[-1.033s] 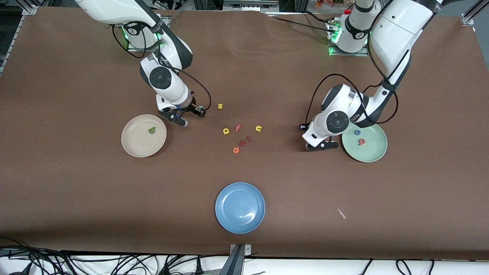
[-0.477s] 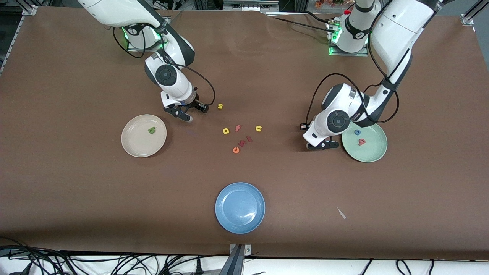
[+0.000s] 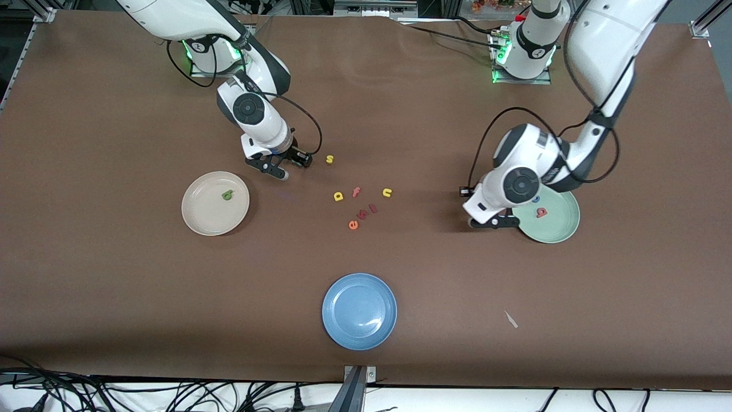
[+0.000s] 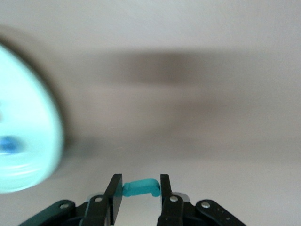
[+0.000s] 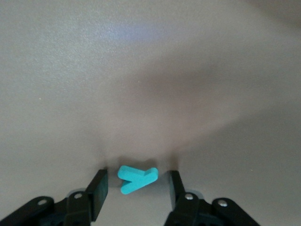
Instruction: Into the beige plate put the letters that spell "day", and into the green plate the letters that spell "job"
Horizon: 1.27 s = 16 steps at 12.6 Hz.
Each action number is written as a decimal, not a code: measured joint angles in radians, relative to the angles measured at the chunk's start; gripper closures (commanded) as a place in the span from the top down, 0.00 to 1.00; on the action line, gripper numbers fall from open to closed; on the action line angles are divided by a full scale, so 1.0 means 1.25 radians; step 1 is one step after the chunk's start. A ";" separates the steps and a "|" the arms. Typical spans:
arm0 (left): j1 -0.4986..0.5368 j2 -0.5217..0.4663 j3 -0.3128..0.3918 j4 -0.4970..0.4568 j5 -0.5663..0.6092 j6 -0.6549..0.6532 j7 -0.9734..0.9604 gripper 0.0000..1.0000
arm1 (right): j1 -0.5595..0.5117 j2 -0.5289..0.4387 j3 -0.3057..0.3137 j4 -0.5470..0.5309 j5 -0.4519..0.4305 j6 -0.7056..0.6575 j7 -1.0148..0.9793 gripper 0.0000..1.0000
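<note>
The left claw [image 4: 138,190] is clenched on the teal j [image 4: 140,187], just beside the green plate [image 3: 557,228], where the blue o [image 3: 536,199] (half hidden by the wrist) and salmon b [image 3: 541,212] already lie. Next it should carry over the rim and let go. The right claw [image 5: 136,188] stands released, fingers straddling the teal y [image 5: 135,178] on the worktop [image 3: 114,286]; it needs to close, lift, then cross to the beige plate [image 3: 201,220], which holds the olive d [image 3: 227,195]. The yellow a [image 3: 338,196] waits mid-worktop.
</note>
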 measured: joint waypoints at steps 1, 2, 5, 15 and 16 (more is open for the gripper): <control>0.028 -0.018 0.001 0.045 0.000 -0.076 0.056 0.27 | 0.000 -0.001 0.000 -0.002 -0.003 0.002 0.000 0.45; 0.063 -0.030 0.004 0.071 0.001 -0.120 0.116 0.27 | 0.000 -0.002 0.000 -0.002 -0.004 0.002 0.000 0.34; 0.199 -0.014 0.014 0.070 0.069 -0.132 0.290 0.34 | 0.000 -0.010 0.001 -0.004 -0.011 0.001 0.000 0.21; 0.247 -0.008 -0.078 0.215 0.113 -0.197 0.336 1.00 | -0.086 -0.194 -0.139 0.080 -0.021 -0.308 -0.459 0.23; 0.245 -0.029 -0.103 0.281 0.105 -0.266 0.334 1.00 | -0.086 -0.193 -0.154 0.091 -0.021 -0.319 -0.484 0.31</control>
